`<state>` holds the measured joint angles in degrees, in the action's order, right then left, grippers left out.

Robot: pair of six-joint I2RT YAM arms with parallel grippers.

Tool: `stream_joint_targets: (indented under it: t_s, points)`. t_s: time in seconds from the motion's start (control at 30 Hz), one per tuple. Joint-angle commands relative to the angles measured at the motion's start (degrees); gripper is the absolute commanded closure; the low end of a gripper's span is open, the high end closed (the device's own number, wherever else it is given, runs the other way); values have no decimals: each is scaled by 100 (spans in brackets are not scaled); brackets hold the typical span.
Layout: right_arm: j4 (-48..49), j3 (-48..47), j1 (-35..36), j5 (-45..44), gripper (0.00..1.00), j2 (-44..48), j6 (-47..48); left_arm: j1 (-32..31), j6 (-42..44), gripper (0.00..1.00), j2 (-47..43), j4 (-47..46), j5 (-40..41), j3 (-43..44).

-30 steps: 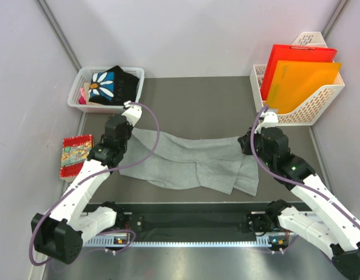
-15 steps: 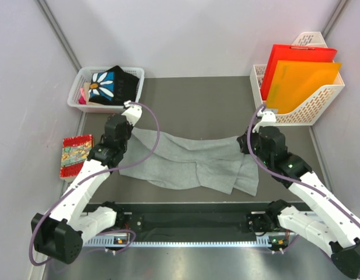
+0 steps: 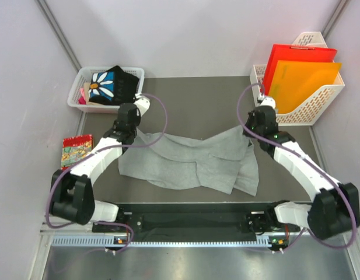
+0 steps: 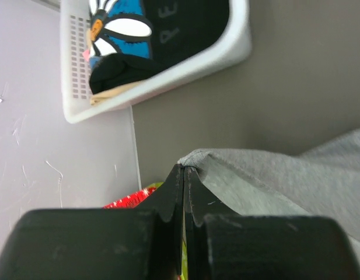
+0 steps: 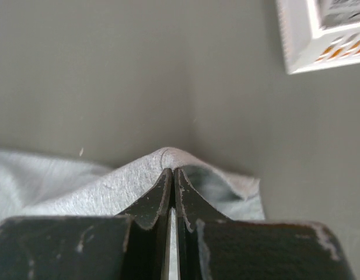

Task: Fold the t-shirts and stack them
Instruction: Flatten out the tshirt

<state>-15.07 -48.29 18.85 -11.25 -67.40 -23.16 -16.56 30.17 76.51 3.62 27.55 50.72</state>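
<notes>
Top external: left claw (image 4: pixel 184 170) and right claw (image 5: pixel 171 171) pinch the unfolded grey tee (image 3: pixel 191 160); black tee (image 3: pixel 112 84) waits beyond the left claw.

- Grey tee (image 3: pixel 185 163): plain light heather-grey, rumpled, spread sideways across the middle of the table (image 3: pixel 197 99), with layers doubled over at its near right. Its two far corners are pinched and held up, one in the left gripper (image 3: pixel 135 129), one in the right gripper (image 3: pixel 248 129); the far edge sags between them.
- Black tee (image 3: pixel 118 84): black with a white daisy on a blue print, bundled in the basket (image 3: pixel 74 100) at far left, well apart from the grey tee.
</notes>
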Motion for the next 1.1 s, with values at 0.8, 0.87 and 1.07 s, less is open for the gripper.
stream_joint_targets:
  t_s: [0.8,0.87,1.07]
  points:
    - [-110,-3355,-875,-60,39,-3703,-92,847,173,100,1552,-1108,-92,871]
    - [-40,-3091,-831,-167,29,-3317,-136,821,112,100,1297,-1065,-101,388]
    - [-31,-1668,-269,-528,35,-1823,-408,777,-108,100,41,-716,-329,-633]
